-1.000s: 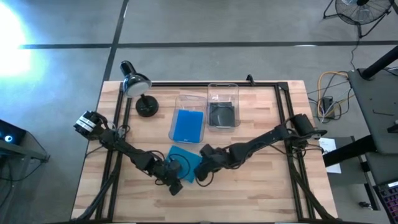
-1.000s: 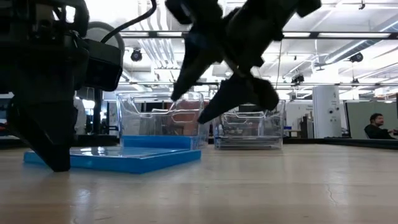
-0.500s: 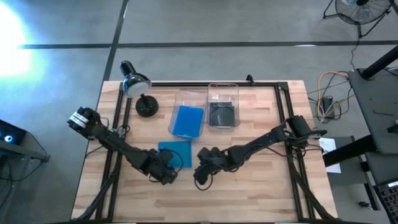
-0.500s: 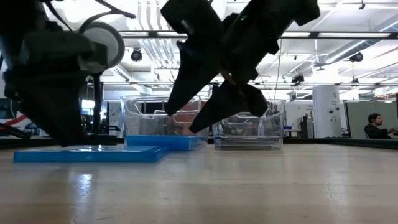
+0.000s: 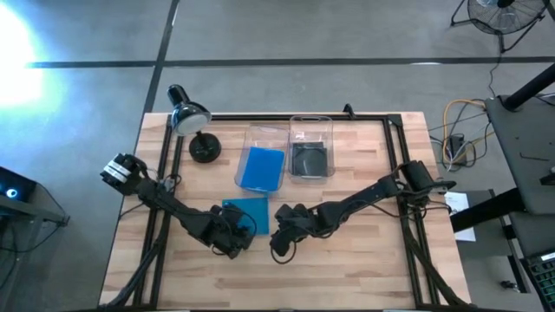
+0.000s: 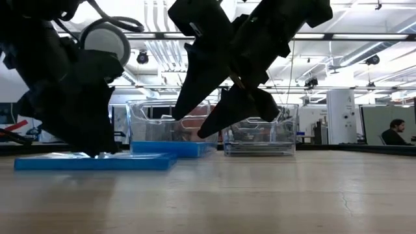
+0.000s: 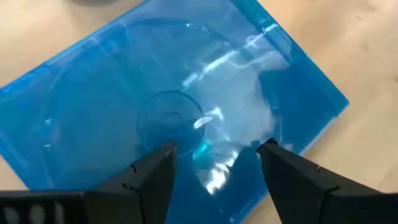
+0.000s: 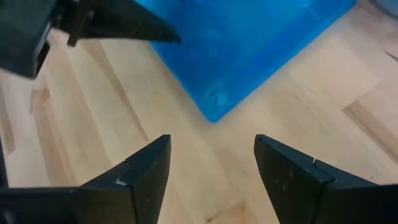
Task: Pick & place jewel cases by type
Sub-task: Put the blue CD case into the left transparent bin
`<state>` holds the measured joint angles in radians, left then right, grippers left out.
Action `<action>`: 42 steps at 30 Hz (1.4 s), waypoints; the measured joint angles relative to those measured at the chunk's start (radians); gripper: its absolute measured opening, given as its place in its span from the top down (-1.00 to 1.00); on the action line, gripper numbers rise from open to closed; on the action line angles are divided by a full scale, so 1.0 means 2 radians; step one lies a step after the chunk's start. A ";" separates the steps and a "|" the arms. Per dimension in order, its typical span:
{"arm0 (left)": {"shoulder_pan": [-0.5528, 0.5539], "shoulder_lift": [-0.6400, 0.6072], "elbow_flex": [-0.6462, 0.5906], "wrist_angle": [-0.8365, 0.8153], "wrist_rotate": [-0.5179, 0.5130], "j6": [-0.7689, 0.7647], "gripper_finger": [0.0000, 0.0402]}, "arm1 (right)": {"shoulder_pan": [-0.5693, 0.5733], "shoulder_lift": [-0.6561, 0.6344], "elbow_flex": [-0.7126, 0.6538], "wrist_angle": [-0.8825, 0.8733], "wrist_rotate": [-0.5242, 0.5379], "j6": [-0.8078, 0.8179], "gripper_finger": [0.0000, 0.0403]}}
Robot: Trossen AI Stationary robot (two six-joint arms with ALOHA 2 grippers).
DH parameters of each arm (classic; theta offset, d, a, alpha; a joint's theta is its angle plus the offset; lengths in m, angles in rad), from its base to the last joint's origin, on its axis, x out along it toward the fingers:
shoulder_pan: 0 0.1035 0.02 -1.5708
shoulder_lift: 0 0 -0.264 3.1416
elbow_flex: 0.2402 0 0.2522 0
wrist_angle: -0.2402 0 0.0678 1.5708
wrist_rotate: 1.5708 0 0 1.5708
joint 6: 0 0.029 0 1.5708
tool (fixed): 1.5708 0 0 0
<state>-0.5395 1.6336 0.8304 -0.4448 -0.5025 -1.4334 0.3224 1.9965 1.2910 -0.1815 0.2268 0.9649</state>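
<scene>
Your loose blue jewel case [image 5: 247, 212] lies flat on the desk [image 5: 364, 269], just in front of the two clear bins. Left gripper [image 5: 234, 241] sits right over its near edge, fingers spread with the case surface between and under them in the left wrist view [image 7: 186, 112]; not clamped on anything. Right gripper [image 5: 279, 243] hovers just beside the case's right corner, jaws apart, nothing between them; in its wrist view the blue corner [image 8: 249, 56] lies ahead of the fingertips.

Key relation: the case lies just behind the left gripper and to the left of the right one. Left arm is nearer, already on top of it. The case is slightly skewed to the desk edge, one corner pointing toward the right gripper.

Left bin [image 5: 260, 137] holds another blue case [image 5: 261, 168]; right bin [image 5: 310, 121] holds a dark grey case [image 5: 309, 159]. So this one likely goes in the left bin, directly behind it, short path.

Room: bare desk in front and to the right. Lamp [image 5: 192, 121] stands back left, well apart. Watch the two grippers; they're close to each other.
</scene>
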 joint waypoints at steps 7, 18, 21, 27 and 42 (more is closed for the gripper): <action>-0.013 0.010 0.000 0.115 0.069 0.054 -0.06 | -0.008 0.000 -0.001 -0.001 -0.079 0.000 -0.12; -0.027 -0.036 0.023 0.000 0.099 0.034 -0.06 | -0.011 0.001 -0.001 -0.037 -0.131 0.091 -0.12; -0.041 -0.036 0.022 -0.081 0.130 -0.026 -0.06 | -0.011 0.009 -0.001 -0.023 -0.140 0.107 -0.12; -0.077 -0.032 0.010 -0.049 0.155 -0.105 -0.06 | -0.011 0.030 -0.001 -0.010 -0.140 0.143 -0.12; -0.072 0.003 -0.035 0.072 0.165 -0.081 -0.06 | -0.023 0.050 0.021 0.050 -0.211 0.069 -0.12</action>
<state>-0.6827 1.6398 0.7605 -0.3014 -0.1723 -1.5951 0.2764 2.0955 1.3339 -0.0807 -0.1955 1.1029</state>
